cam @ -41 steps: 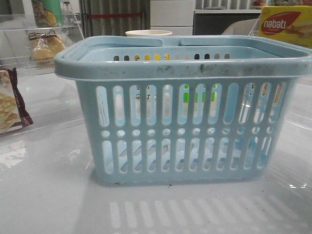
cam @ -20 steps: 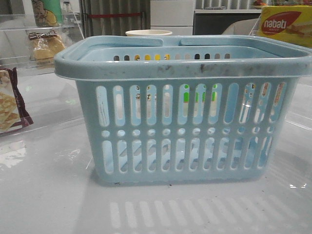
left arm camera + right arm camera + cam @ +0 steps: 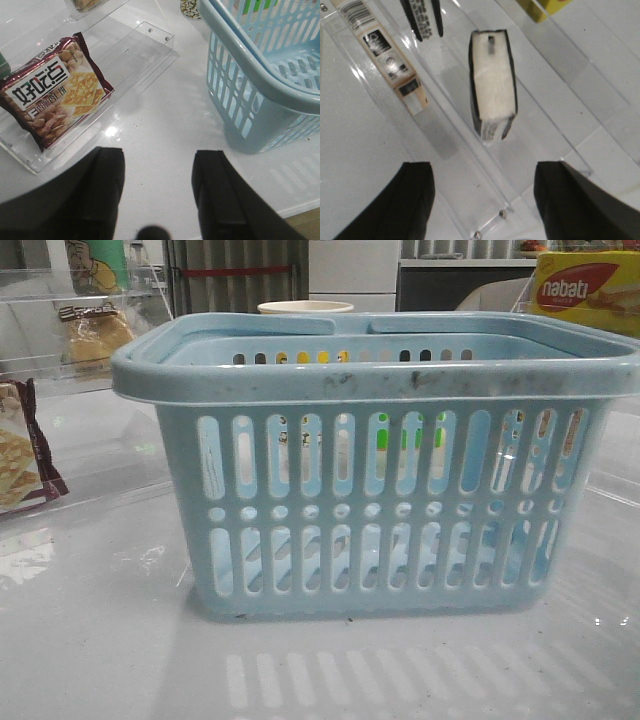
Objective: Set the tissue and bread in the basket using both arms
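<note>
Front view unchanged across the earlier pictures, basket [image 3: 375, 465] in place, nothing shifted

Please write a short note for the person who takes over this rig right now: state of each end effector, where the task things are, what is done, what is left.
Left end effector: open, empty, above the bare table between the maroon cracker packet and the basket.
Right end effector: open, empty, above the tissue, which lies in a clear tray.
Bread: far left at the back, on a clear shelf, untouched.
Basket: middle of the table; the part of its floor that shows is bare.
Done: nothing in the basket yet.
Left: grasp the tissue and the bread, put both in the basket.
</note>
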You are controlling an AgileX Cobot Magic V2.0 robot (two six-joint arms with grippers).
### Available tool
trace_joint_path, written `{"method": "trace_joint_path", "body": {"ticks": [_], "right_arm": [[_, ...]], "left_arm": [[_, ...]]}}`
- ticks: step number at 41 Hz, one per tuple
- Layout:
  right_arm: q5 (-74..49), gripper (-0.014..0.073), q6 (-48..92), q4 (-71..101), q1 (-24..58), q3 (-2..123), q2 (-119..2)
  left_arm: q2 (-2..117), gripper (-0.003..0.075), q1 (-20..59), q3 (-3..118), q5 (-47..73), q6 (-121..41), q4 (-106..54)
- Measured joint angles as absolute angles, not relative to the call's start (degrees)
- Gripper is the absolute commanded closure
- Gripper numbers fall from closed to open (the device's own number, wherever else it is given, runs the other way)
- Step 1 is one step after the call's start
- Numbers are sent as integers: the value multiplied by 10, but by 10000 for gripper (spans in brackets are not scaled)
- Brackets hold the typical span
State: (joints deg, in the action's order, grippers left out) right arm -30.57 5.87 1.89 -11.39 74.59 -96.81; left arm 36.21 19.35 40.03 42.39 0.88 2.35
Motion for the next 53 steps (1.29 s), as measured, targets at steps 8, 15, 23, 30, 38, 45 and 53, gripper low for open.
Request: {"method": "trace_joint_path", "body": {"ticks": [8, 15, 23, 30, 38, 45, 53], "right_arm": [[-243, 116, 59, 14, -114, 756, -1025], [-208, 354, 59, 12, -114, 756, -1034], [-197, 411, 59, 12, -114, 756, -1028], [-223, 411, 59, 18, -114, 757, -988], [-265, 411, 59, 21, -93, 760, -903], [-306, 411, 59, 38, -29, 762, -819], [-348, 411, 59, 85, 81, 763, -781]], "left_arm": [[362, 342, 193, 400, 424, 9, 23], [362, 342, 193, 400, 424, 9, 23], [362, 342, 193, 400, 424, 9, 23], [362, 342, 193, 400, 423, 9, 23], [362, 342, 193, 400, 423, 9, 23], [362, 342, 193, 400, 423, 9, 23], [362, 342, 193, 400, 423, 9, 23]]}}
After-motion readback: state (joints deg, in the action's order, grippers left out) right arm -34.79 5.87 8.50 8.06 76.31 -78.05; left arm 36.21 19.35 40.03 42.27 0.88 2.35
